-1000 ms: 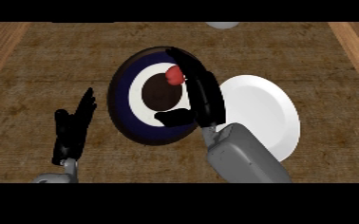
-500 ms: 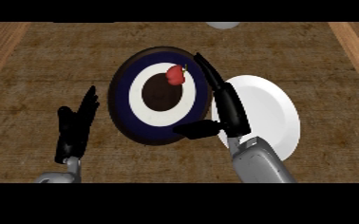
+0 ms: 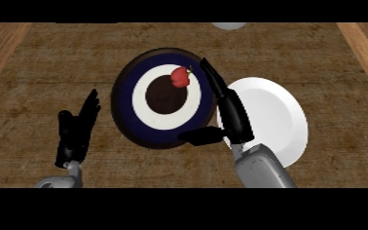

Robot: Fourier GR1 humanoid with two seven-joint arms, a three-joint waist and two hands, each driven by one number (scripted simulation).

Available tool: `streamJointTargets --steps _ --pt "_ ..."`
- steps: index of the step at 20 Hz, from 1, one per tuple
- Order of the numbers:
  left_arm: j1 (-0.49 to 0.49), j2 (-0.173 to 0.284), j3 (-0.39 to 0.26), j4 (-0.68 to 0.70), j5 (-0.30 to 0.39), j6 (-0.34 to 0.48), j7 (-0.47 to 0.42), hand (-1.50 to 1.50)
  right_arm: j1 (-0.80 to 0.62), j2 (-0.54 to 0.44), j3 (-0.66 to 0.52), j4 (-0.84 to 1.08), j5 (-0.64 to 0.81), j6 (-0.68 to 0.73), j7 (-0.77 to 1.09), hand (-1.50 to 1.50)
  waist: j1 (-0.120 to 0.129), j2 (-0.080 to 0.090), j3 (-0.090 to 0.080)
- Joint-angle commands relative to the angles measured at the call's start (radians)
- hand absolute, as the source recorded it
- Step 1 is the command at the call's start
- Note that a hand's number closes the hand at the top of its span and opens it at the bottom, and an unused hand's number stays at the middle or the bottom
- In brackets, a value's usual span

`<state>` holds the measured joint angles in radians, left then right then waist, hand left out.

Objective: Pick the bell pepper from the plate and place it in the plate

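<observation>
My right hand (image 3: 233, 119) is stretched out with its black fingers (image 3: 214, 80) straight and together, pointing up along the right rim of the dark plate, and my thumb (image 3: 201, 137) sticks out sideways to the left over that plate's lower edge; nothing is held between them. The fingertips end just beside the bell pepper (image 3: 179, 77), close to it, though I cannot tell whether they touch it. The pepper is small, red and glossy, rounded and a bit lumpy, with a tiny stem at its upper right. It lies in the upper right part of the dark plate (image 3: 129, 102), on the white ring. That plate is round and smooth, with a dark brown rim, a broad navy band, a white ring and a dark brown centre. Just beside it on the right, partly under my hand and grey forearm (image 3: 262, 168), is the white plate (image 3: 284, 117), plain, smooth and round. My left hand (image 3: 75, 134) shows at the lower left, well apart from both plates, open and at rest, its fingers straight and pointing up. Everything sits on a counter (image 3: 64, 63) of brown wood with a fine speckled grain and paler strips along its sides. I can read no writing or labels on anything.
</observation>
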<state>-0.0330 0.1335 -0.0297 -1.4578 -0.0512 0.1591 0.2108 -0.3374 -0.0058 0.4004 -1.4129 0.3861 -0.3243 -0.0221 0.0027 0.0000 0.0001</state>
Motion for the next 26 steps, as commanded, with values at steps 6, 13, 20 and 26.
streamJointTargets --steps 6,13,20,26 --pt "-0.002 -0.01 0.015 -0.013 -0.021 -0.016 0.019 0.0 -0.017 0.006 0.006 0.087 0.08 -0.109 0.024 -1.5 0.001 0.0 0.0" --pt "0.018 -0.043 0.015 0.008 -0.04 -0.008 -0.024 0.0 -0.11 0.006 -0.019 0.231 0.058 -0.148 0.026 -1.5 0.005 0.001 0.0" --pt "-0.007 -0.002 0.071 -0.021 -0.012 -0.061 0.019 0.0 0.027 -0.032 -0.158 0.091 0.089 -0.006 -0.039 -1.5 -0.001 0.0 0.0" --pt "-0.021 -0.044 0.051 -0.001 -0.033 -0.041 0.002 0.0 0.038 -0.063 -0.226 0.088 0.107 0.017 -0.05 -1.5 -0.001 0.0 0.0"
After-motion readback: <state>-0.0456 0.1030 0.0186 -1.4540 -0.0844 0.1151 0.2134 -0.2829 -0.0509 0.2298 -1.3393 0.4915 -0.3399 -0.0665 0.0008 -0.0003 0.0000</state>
